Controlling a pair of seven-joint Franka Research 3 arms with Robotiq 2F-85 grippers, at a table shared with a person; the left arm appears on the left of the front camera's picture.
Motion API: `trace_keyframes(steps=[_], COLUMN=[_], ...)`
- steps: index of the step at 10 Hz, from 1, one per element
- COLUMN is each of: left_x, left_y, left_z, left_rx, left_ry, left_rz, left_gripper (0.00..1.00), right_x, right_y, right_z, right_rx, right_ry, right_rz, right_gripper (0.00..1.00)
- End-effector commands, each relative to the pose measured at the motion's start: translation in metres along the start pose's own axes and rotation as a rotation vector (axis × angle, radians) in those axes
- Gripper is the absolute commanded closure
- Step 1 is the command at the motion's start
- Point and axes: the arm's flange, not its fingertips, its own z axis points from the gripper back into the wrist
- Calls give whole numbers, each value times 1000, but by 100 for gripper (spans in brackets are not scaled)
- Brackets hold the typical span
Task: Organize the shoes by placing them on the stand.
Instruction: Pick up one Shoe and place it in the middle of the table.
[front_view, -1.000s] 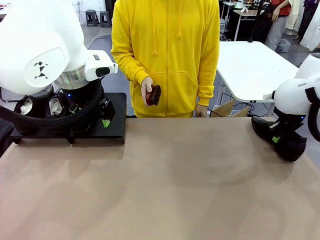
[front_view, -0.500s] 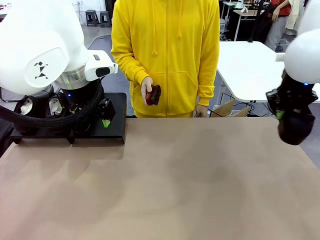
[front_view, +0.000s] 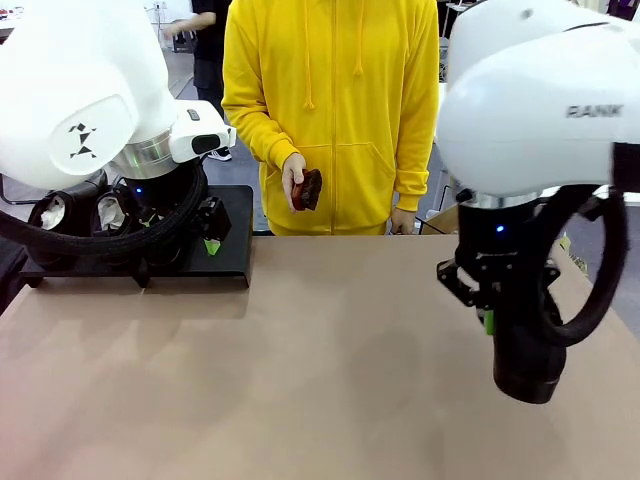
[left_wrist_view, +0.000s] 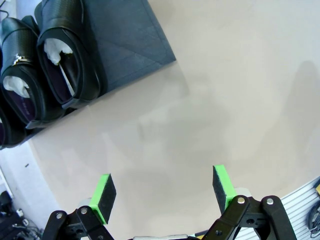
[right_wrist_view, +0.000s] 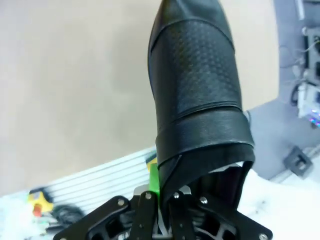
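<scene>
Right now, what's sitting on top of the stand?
Black shoes stuffed with white paper sit on the stand, with bare platform beside them. The left arm covers part of the stand, so I can't count them all.

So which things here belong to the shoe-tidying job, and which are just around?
Part of the job:
- shoe held in the shut right gripper, hanging above the table
- shoes on the stand
- stand
- open left gripper, holding nothing

Just around:
- brown brush in the person's hand
- table
</scene>
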Motion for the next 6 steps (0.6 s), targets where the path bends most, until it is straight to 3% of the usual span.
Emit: trace_keyframes(steps=[1,6], left_x=[-2,-2], left_y=[2,2], left_z=[0,0], left_rx=[-9,-9], left_ry=[-11,-11], left_rz=[2,2], left_gripper=[0,0], right_x=[17,5], right_y=[-4,6], right_z=[14,-3], right_rx=[40,0], right_ry=[5,18], right_rz=[63,26], right_gripper=[100,100])
